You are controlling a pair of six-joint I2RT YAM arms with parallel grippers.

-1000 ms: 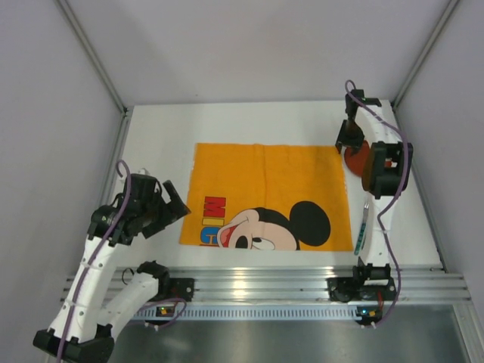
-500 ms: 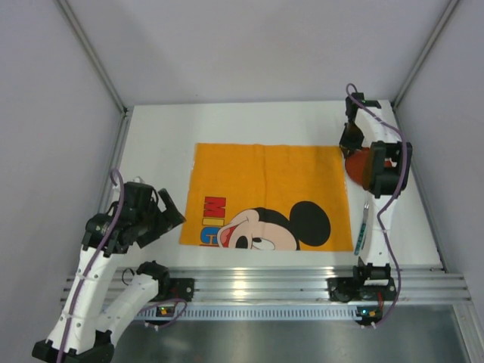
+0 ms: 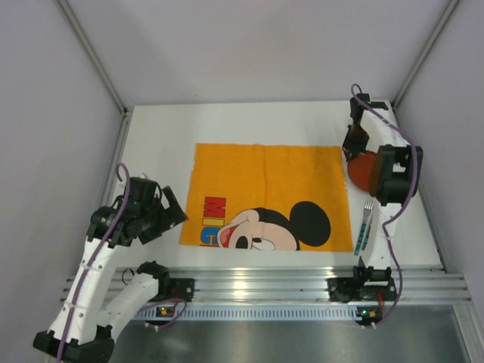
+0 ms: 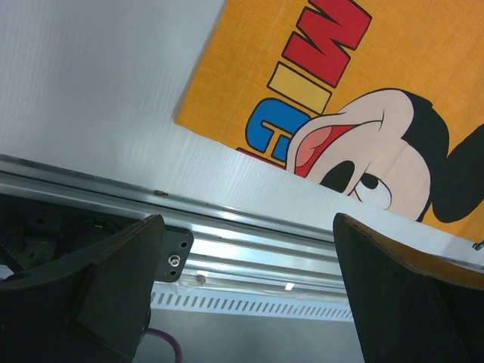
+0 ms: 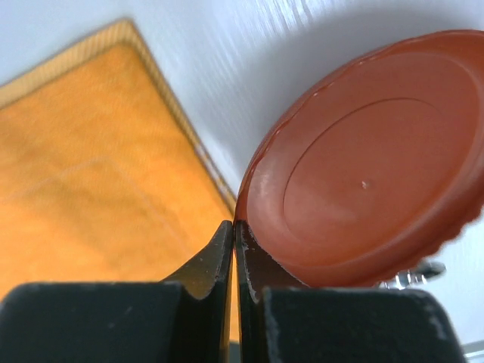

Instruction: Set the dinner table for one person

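Note:
The white dinner table (image 3: 265,125) carries an orange Mickey Mouse placemat (image 3: 265,181) in its middle. My right gripper (image 3: 354,144) is shut on the rim of a red plate (image 3: 363,172) and holds it tilted just off the placemat's far right corner. In the right wrist view the fingers (image 5: 234,225) pinch the plate's (image 5: 363,189) edge beside the placemat (image 5: 91,166). My left gripper (image 3: 174,206) is open and empty near the placemat's near left corner. In the left wrist view (image 4: 246,227) its jaws stand wide apart over the aluminium rail (image 4: 227,242).
A fork with a teal handle (image 3: 364,227) lies on the table right of the placemat, below the plate. Grey walls and frame posts close in the table on three sides. The ribbed rail (image 3: 257,283) runs along the near edge.
My right gripper has carried the plate a little to the right, uncovering the fork. My left gripper dipped toward the near left and has come partly back, still open.

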